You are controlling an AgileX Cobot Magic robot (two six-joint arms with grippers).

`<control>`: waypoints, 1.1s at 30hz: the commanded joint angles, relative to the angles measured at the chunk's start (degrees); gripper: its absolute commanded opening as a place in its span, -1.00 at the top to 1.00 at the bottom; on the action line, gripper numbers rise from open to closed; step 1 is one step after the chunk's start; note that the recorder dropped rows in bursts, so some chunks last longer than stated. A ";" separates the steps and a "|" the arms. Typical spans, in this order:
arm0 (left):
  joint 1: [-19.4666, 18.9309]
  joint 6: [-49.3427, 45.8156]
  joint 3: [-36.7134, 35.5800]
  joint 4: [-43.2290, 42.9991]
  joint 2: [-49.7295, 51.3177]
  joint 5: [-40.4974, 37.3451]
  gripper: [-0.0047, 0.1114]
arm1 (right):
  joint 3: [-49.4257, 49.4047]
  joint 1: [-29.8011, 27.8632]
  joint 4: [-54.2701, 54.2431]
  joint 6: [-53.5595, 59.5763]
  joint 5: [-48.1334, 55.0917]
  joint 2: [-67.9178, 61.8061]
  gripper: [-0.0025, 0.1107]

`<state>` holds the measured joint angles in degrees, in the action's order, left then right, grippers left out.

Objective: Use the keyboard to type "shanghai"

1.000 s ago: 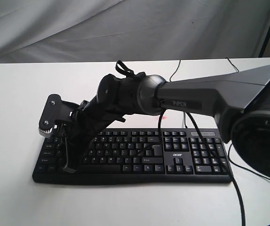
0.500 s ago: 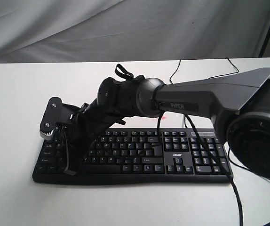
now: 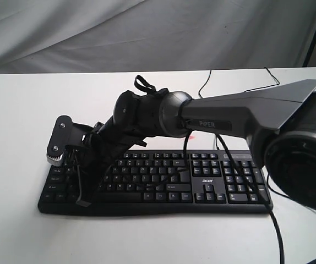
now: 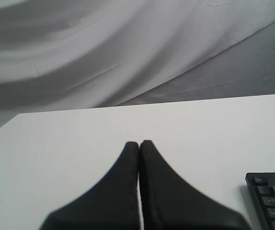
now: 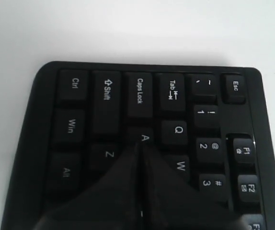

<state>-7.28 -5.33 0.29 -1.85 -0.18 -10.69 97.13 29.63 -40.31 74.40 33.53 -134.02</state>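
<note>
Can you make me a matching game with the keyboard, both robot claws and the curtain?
1 wide black keyboard
2 black right gripper
3 black left gripper
4 grey cloth

a shut, above the white table
b hanging behind the table
c shut, tips at the A key
d lying flat on the table

Pairs: 1-d, 2-c, 3-a, 4-b

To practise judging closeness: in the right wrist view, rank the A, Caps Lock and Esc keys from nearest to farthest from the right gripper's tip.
1. A key: directly at the tip of the right gripper.
2. Caps Lock key: the neighbouring key just beyond A, at the end of that row.
3. Esc key: off in the corner of the keyboard.
</note>
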 commanded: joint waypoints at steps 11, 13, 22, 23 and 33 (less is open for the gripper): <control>0.22 0.16 -0.29 0.03 0.18 0.36 0.91 | 0.30 0.16 0.95 0.27 4.74 5.29 0.96; 0.22 0.16 -0.29 0.03 0.18 0.36 0.91 | 0.30 0.16 0.83 0.27 4.25 5.45 0.96; 0.22 0.16 -0.29 0.03 0.18 0.36 0.91 | -1.09 0.07 2.43 0.27 4.39 7.51 0.96; 0.22 0.16 -0.29 0.03 0.18 0.36 0.91 | -1.41 -0.06 2.21 0.27 3.88 7.82 0.96; 0.22 0.16 -0.29 0.03 0.18 0.36 0.91 | -7.75 -2.82 1.00 1.03 2.29 12.51 0.96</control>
<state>-7.28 -5.33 0.29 -1.85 -0.18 -10.69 91.11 27.87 -38.60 74.53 36.76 -123.27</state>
